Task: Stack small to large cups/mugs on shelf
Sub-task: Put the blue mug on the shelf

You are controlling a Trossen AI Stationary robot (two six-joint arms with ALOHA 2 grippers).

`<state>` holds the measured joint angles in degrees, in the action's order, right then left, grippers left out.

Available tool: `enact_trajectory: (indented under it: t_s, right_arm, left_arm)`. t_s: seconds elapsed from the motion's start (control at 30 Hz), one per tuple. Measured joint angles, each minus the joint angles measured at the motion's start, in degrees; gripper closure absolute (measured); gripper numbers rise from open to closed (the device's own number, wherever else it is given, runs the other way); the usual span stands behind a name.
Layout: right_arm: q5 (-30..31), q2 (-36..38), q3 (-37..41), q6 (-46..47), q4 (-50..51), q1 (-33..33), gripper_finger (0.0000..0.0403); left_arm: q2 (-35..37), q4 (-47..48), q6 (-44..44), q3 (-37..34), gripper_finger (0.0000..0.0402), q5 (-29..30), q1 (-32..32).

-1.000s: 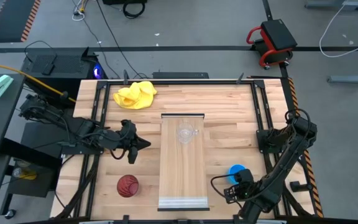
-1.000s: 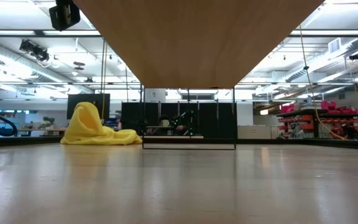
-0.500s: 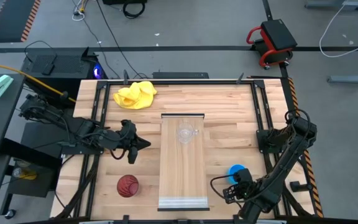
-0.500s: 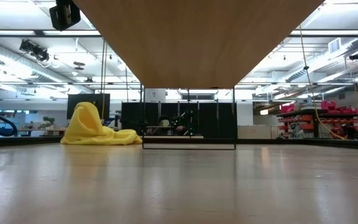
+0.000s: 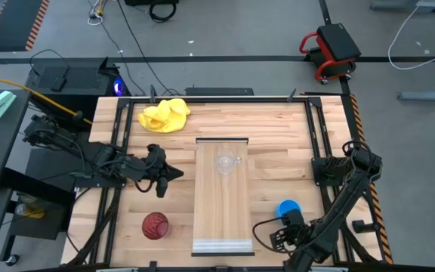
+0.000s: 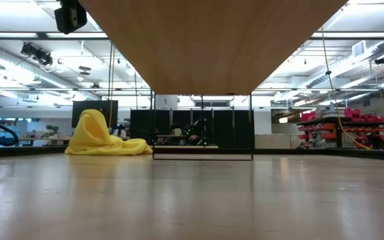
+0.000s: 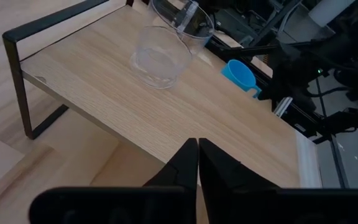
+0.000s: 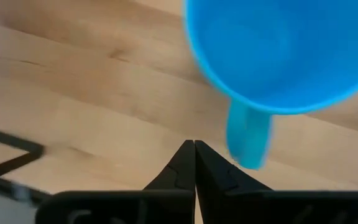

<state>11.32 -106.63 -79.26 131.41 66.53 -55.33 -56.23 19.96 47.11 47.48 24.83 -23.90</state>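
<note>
- The dark red ribbed cup (image 5: 155,225) stands on the table at seven o'clock, left of the shelf (image 5: 221,215); nothing shows inside.
- The blue mug (image 5: 288,208) sits at five o'clock, empty, its handle toward the right gripper (image 5: 279,236), whose fingers are clenched on nothing.
- The clear glass mug (image 5: 226,162), empty, stands on the shelf's far half.
- The left gripper (image 5: 174,174), at nine o'clock, is clenched and empty.

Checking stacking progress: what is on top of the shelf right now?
Only the clear glass mug stands on the shelf, nothing inside it. The blue mug and red cup sit on the table.
</note>
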Motion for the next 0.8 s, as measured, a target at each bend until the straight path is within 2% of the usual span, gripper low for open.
enact_trajectory:
  t_s: [0.23, 0.8]
  right_arm:
    - [-3.8, 0.0, 0.0, 1.6, 3.7, -0.6, 0.0395]
    - [-5.9, 0.0, 0.0, 2.1, 11.1, -0.7, 0.0396]
  left_arm:
    - [0.0, 0.0, 0.2, 0.0, 0.0384, 0.0, 0.0]
    - [0.0, 0.0, 0.2, 0.0, 0.0378, 0.0, 0.0]
